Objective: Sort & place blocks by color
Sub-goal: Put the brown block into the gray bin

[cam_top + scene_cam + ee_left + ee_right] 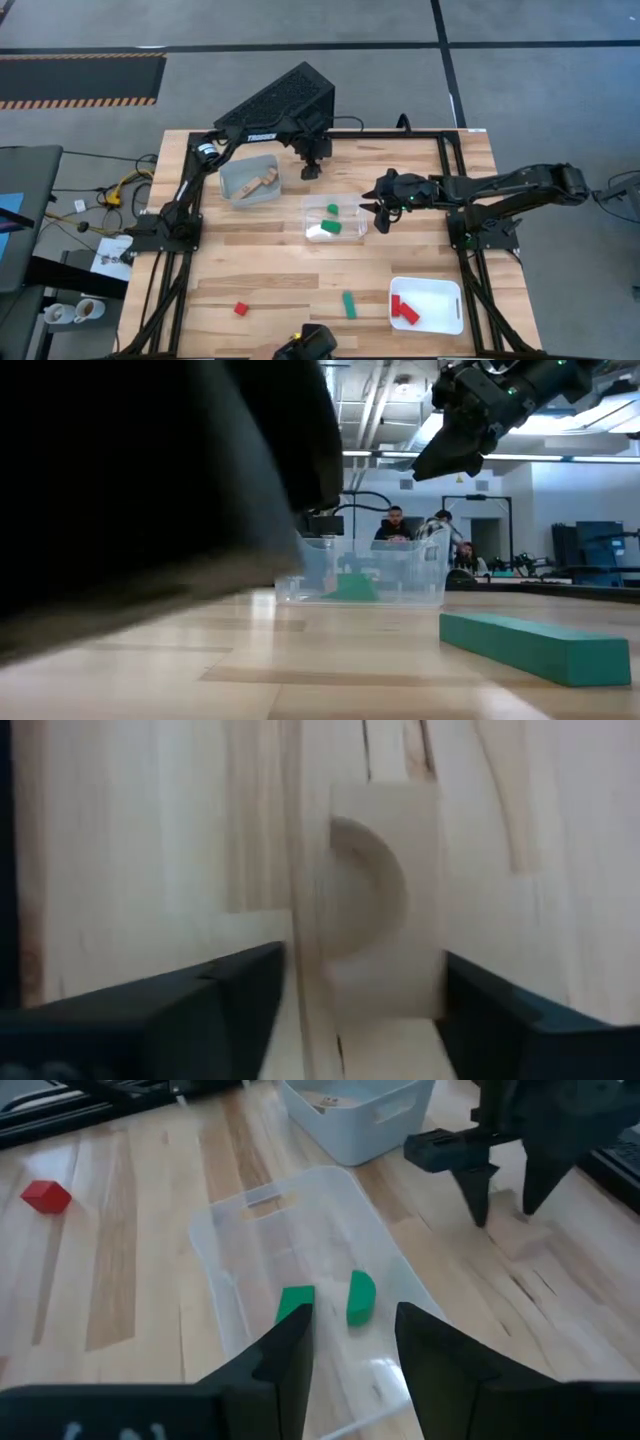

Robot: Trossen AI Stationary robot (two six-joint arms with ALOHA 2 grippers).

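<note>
Left gripper (311, 170): fingers spread wide, straddling a pale wooden block with a half-round notch (385, 935) on the table, beside the grey bin (247, 181).
Right gripper (375, 208): parted, empty — above the clear plastic tray's (334, 218) edge.
Clear tray: two green blocks (325, 1300).
White tray (427, 304): red blocks (404, 309).
Loose on table: red cube (241, 309), green bar (349, 304).

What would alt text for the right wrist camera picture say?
The right gripper, fingers open, hovers above a clear plastic container holding two green wooden blocks. Beyond stand a grey plastic bin, the left gripper and a red cube.
</note>
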